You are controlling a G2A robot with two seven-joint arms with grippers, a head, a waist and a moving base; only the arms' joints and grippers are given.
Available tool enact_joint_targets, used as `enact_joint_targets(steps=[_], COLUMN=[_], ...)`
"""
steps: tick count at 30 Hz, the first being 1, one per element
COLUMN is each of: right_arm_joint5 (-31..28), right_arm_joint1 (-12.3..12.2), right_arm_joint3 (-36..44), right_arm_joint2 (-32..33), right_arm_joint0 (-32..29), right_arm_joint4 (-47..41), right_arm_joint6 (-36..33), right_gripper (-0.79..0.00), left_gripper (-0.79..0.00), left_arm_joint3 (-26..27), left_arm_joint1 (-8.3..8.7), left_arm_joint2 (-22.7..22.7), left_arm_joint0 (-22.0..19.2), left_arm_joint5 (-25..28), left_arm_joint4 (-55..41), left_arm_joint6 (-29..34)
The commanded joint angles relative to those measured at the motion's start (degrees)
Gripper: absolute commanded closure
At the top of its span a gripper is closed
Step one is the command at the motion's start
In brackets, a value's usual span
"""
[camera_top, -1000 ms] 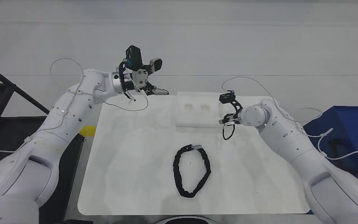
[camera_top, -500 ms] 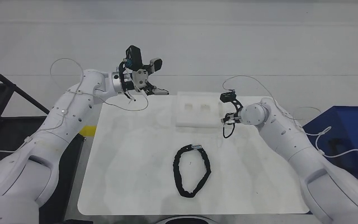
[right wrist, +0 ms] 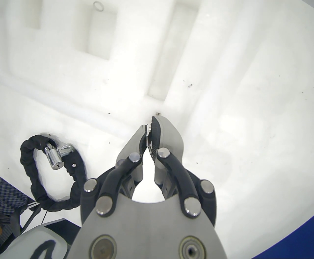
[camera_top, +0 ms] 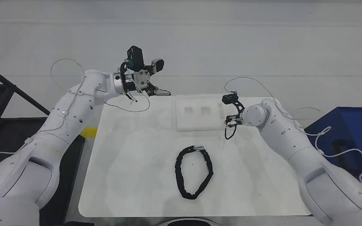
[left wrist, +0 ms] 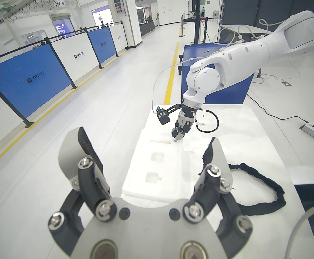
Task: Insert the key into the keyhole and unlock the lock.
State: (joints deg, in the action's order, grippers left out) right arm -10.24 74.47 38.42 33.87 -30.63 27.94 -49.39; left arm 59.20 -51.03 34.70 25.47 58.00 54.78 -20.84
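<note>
A black fabric-sleeved chain lock (camera_top: 194, 172) lies looped at the middle of the table, its chrome lock body (camera_top: 199, 148) at the loop's far end. The lock body (right wrist: 55, 157) shows its keyhole face in the right wrist view. My right gripper (camera_top: 228, 120) points down at the right end of a white foam tray (camera_top: 195, 110). It (right wrist: 149, 125) is shut on a thin metal key (right wrist: 147, 133) pinched between the pads. My left gripper (camera_top: 160, 79) hangs open and holds nothing above the table's back left corner. From the left wrist view, the right gripper (left wrist: 176, 139) touches the tray (left wrist: 159, 166).
The foam tray has several shallow rectangular pockets (right wrist: 98, 32). A small metal ring (right wrist: 98, 4) lies at the rim of one pocket. A blue cabinet (left wrist: 220, 90) stands beyond the table's right side. Bare tabletop (camera_top: 130, 169) surrounds the chain.
My right gripper has edged slightly left along the tray's right end. The left arm and the chain lock have not moved.
</note>
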Motion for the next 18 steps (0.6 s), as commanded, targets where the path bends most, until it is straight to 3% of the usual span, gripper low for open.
enact_joint_targets(steps=[1,10,18], right_arm_joint5=[-0.14,-1.61,-6.36], right_arm_joint1=[0.13,-0.62,-3.26], right_arm_joint3=[-0.52,0.82,5.65], right_arm_joint2=[0.24,2.31,8.10], right_arm_joint0=[0.35,2.25,2.36], right_arm_joint4=[0.13,2.01,-1.78], right_arm_joint6=[0.05,-2.12,-7.56], right_gripper=[0.000,0.000,0.000], left_gripper=[-0.785,-0.785,-0.785], left_arm_joint3=[0.00,0.00,0.00], left_arm_joint1=[0.00,0.00,0.00], left_arm_joint2=[0.00,0.00,0.00], left_arm_joint0=[0.00,0.00,0.00], left_arm_joint5=[0.00,0.00,0.00], left_arm_joint4=[0.00,0.00,0.00], left_arm_joint6=[0.00,0.00,0.00])
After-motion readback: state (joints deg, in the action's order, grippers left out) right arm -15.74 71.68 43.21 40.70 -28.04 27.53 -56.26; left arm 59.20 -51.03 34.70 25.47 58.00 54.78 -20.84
